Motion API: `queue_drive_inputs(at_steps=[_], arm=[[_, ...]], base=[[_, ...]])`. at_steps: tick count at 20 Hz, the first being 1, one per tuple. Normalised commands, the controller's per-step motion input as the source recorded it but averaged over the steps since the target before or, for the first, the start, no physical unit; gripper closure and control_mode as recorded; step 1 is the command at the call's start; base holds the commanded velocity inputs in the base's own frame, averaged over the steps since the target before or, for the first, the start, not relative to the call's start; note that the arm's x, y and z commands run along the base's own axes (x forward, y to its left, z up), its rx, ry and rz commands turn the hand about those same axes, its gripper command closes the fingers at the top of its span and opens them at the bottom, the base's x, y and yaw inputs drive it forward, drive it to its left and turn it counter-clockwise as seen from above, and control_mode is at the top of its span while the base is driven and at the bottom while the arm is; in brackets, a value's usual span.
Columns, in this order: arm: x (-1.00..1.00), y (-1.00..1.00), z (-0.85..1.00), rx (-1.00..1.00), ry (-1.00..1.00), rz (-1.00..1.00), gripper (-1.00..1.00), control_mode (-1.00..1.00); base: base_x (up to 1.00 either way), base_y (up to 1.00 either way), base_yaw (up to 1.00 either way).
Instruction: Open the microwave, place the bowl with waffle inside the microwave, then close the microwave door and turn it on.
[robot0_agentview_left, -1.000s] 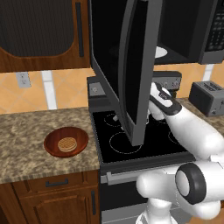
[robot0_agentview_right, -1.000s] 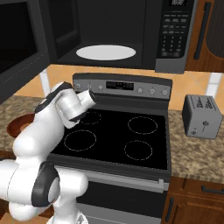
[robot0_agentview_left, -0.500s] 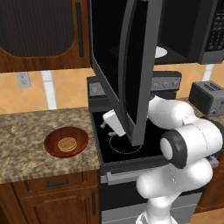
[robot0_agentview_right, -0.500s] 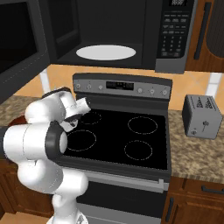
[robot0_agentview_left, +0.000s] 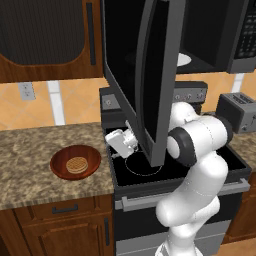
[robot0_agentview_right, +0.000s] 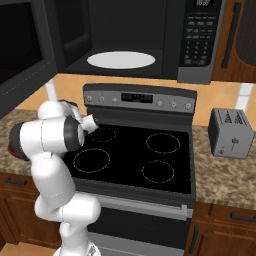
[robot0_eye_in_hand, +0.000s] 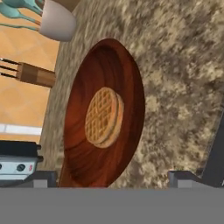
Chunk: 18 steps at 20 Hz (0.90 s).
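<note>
The arm folds low over the stove, elbow bulging right, forearm reaching left under the swung-open door of the microwave. The end effector hangs at the stove's left edge with its jaws spread wide and nothing between them, pointing toward the bowl. The bowl sits left of the stove on the speckled stone desk, the waffle flat in its middle. In the hand view the bowl lies just ahead of the fingertips. A toaster stands right of the stove. Brown wooden cabinets hang above the desk.
</note>
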Motion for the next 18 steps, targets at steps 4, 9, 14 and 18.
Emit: queue_drive_inputs(at_steps=[4, 9, 14, 18], arm=[[0.32, 0.38, -0.24, 0.0, 0.0, 0.01, -1.0, -1.0], [0.36, 0.32, -0.46, -0.01, 0.04, 0.01, -1.0, -1.0], [0.34, 0.27, -0.35, 0.0, 0.04, 0.02, -1.0, -1.0], [0.16, 0.32, -0.3, 0.0, 0.02, 0.02, -1.0, -1.0]], base=[[0.0, 0.0, 0.0], [0.0, 0.0, 0.0], [0.0, 0.0, 0.0], [0.0, 0.0, 0.0]])
